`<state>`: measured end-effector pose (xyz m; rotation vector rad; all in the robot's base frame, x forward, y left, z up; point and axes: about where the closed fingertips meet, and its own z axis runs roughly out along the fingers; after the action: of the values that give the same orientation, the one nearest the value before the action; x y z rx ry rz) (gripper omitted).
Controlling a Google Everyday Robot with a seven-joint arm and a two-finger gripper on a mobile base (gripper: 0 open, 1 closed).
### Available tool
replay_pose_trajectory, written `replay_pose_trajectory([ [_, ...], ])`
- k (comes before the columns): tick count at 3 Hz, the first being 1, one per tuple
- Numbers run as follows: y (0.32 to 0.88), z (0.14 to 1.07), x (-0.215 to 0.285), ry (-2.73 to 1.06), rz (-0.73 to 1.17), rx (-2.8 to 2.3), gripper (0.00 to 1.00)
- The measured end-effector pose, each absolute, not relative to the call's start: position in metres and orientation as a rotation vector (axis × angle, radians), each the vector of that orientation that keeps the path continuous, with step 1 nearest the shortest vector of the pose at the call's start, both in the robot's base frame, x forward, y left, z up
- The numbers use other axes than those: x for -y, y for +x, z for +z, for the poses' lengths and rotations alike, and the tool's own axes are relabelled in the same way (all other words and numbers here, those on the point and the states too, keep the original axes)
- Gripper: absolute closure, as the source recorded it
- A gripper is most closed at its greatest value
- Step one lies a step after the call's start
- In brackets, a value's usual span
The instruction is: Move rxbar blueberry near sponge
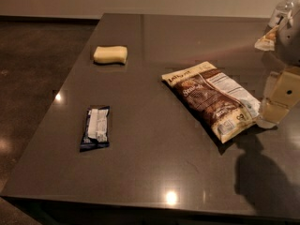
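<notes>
**Bar and sponge lie apart, gripper waits at the right**

In the one camera view I see a dark table [154, 172] with a shiny top. The rxbar blueberry [95, 128] lies flat near the left edge, toward the front, with its white label panel facing up. Nothing touches it. The sponge [110, 55] rests further back on the same left side, well apart from the bar, with bare table top between them.

To the right of the middle lies a big brown-and-cream chip bag [211, 100], flat and turned at an angle. The gripper [271, 118] is at the right edge of the view, pointing down, its tip just beside the near right corner of this bag. If it touches the bag or the table, I cannot say. It is open; it carries nothing that I can see. It is far from both the bar and the sponge. Its shadow falls on the table in front of it.
</notes>
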<state>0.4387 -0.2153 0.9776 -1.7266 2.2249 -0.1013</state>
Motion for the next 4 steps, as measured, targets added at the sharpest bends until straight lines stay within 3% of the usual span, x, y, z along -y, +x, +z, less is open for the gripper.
replay_pose_trajectory([
  [1, 0.439, 0.978, 0.215, -1.728, -0.102, -2.223, 0.0],
  [4, 0.476, 0.957, 0.096, -2.113, 0.029, -1.868, 0.0],
])
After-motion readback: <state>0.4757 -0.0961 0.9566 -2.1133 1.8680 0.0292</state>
